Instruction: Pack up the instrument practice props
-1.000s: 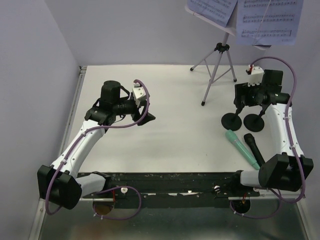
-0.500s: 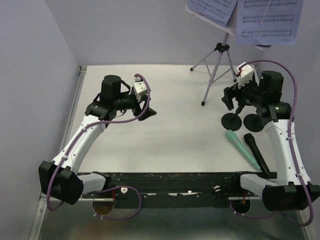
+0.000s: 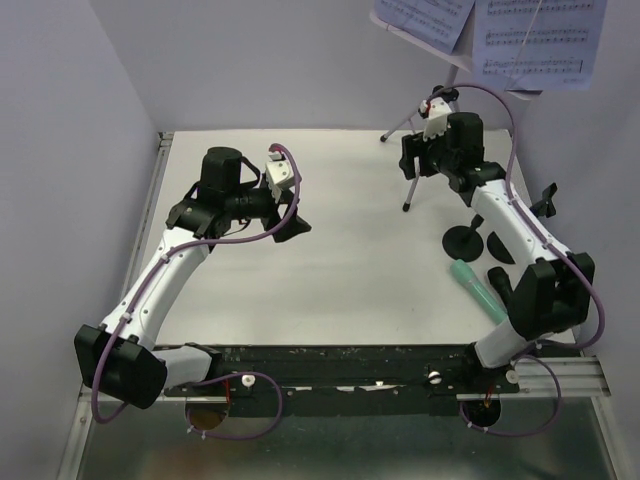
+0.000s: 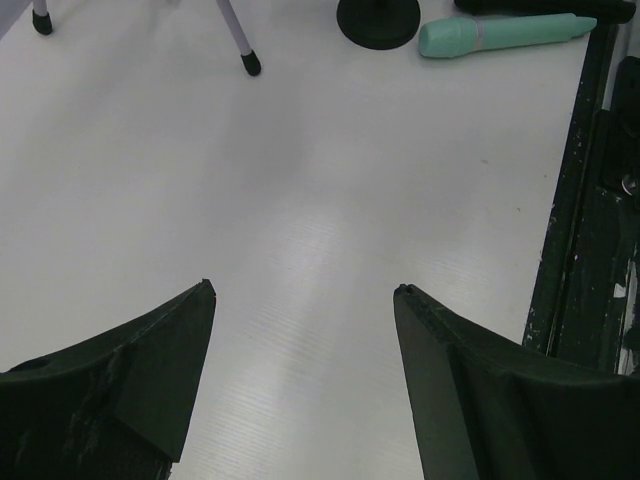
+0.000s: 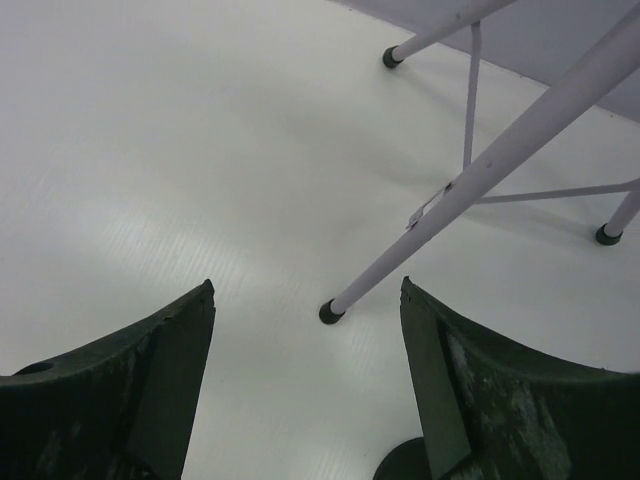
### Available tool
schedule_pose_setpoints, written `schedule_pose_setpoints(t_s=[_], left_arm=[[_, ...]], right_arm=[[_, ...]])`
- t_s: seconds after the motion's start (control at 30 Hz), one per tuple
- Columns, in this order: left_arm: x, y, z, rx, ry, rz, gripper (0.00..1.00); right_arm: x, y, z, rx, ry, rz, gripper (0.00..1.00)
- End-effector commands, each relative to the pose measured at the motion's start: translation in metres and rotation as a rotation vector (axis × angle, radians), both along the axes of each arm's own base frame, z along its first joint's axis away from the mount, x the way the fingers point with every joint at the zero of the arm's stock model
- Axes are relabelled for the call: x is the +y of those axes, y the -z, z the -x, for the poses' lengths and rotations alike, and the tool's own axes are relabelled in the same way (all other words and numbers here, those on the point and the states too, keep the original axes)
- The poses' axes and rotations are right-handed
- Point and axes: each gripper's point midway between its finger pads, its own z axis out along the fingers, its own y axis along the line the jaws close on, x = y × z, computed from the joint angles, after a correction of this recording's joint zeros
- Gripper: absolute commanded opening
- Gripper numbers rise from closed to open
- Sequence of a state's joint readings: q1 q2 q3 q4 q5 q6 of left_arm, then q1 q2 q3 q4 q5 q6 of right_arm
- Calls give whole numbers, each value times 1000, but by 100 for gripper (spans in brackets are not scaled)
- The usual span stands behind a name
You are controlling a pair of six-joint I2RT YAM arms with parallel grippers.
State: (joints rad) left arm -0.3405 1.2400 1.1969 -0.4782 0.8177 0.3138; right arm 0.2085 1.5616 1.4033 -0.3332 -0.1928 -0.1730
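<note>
One left tool [image 3: 297, 225] hangs over the left half of the table [image 3: 350, 290]. Its two dark, wedge-shaped fingers [image 4: 150, 380] are spread wide, with only bare surface between them. The table is a single white sheet, matte and faintly ribbed.

Toward the back right stands one tripod [image 5: 520, 143] of thin, pale metal tubes. Three legs are in view, each ending in a small black rubber foot. The right tool [image 3: 408, 158] hovers beside its front leg with the jaws standing well apart and gripping nothing. In the right wrist view that leg's foot shows on the table between the two fingers.

Above the tripod, at the top edge of the overhead view, two printed sheet-music pages [image 3: 540, 40] show black staves on white paper.

In front of the tripod sit two round-based poles [image 3: 463, 241], short and matte black with flat disc bases. The right one is half hidden by the arm.

Nearer the front edge lie two microphones close together. One is the mint-green microphone [image 3: 476, 287], smooth and tapered. To its right is the black microphone [image 3: 500, 285], mostly covered by the arm.
</note>
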Motion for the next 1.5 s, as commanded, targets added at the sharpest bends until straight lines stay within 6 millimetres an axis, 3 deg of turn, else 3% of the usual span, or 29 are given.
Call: schedule_pose_setpoints(t_s=[0.0, 0.27, 0.53, 0.7, 1.07, 1.17, 1.3, 1.47], left_arm=[[6, -7, 5, 8, -31, -23, 82], [9, -8, 4, 0, -51, -35, 82], [11, -11, 2, -27, -58, -41, 82], [12, -8, 3, -19, -61, -51, 82], [19, -7, 12, -30, -63, -75, 82], [20, -6, 14, -30, -65, -79, 82], [20, -5, 17, -27, -58, -76, 82], [20, -4, 19, -40, -59, -71, 82]], right_arm=[[-14, -14, -51, -126, 253, -52, 81], [-24, 13, -90, -105, 364, -10, 77], [-37, 39, -91, -53, 462, 1, 75], [-31, 48, -106, -65, 437, 9, 73], [-27, 77, -107, -14, 401, 29, 45], [-19, 77, -108, -11, 366, 10, 36], [-6, 80, -103, 36, 318, -39, 1], [13, 87, -73, 133, 240, -128, 0]])
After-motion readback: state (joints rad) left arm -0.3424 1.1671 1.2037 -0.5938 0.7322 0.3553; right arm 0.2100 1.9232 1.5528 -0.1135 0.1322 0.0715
